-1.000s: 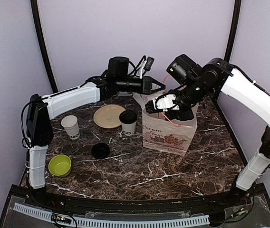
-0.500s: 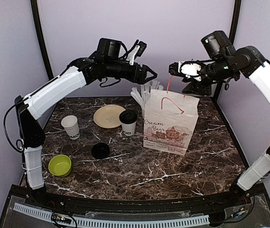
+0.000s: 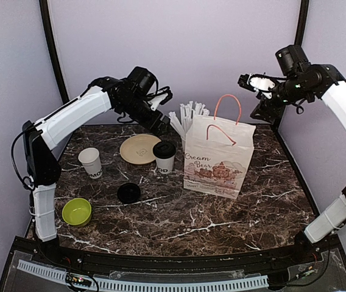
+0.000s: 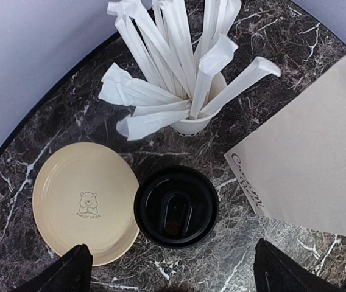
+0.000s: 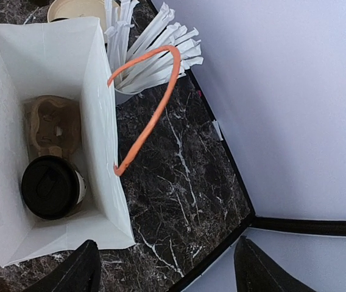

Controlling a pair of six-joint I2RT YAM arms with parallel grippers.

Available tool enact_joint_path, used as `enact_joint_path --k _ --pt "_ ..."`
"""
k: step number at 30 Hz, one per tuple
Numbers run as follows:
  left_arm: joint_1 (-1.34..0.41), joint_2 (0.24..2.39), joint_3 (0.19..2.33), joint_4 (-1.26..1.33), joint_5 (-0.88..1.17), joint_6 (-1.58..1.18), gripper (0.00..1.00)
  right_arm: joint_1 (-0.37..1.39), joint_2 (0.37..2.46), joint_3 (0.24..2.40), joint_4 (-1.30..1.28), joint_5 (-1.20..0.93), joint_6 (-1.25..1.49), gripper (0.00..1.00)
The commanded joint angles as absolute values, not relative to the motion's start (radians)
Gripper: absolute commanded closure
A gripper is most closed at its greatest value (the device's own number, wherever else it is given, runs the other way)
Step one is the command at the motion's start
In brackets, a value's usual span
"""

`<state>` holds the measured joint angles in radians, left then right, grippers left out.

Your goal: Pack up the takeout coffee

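Twice hovering spread, empty: left fingers (image 4: 69, 274) above lidded cup (image 4: 176, 207) between plate (image 4: 84, 198) and bag (image 4: 307, 152) wall, right fingers (image 5: 84, 267) over bag's rim.

Straight down into the open white bag (image 5: 94, 91): a black-lidded coffee cup (image 5: 50, 186) sits in one end of a brown cardboard carrier (image 5: 51, 125). The orange handle (image 5: 155, 97) arcs over wrapped straws (image 5: 151, 48) by the tabletop (image 5: 179, 176) edge. The claw (image 5: 172, 267) is spread wide.
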<state>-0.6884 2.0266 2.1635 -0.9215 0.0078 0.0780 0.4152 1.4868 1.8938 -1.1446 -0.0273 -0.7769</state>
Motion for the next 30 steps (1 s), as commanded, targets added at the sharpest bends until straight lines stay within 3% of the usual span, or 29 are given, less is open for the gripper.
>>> enact_joint_path --k 1,11,30 --pt "-0.678 2.118 2.253 -1.013 0.073 0.046 0.05 0.376 1.489 1.86 -1.085 -0.047 -0.734 0.24" --pt "-0.655 2.236 2.294 -1.025 0.133 0.007 0.13 0.366 1.465 1.797 -1.076 -0.051 -0.736 0.23" --pt "-0.656 2.326 2.333 -1.011 0.123 0.014 0.17 0.362 1.47 1.756 -1.063 -0.069 -0.735 0.23"
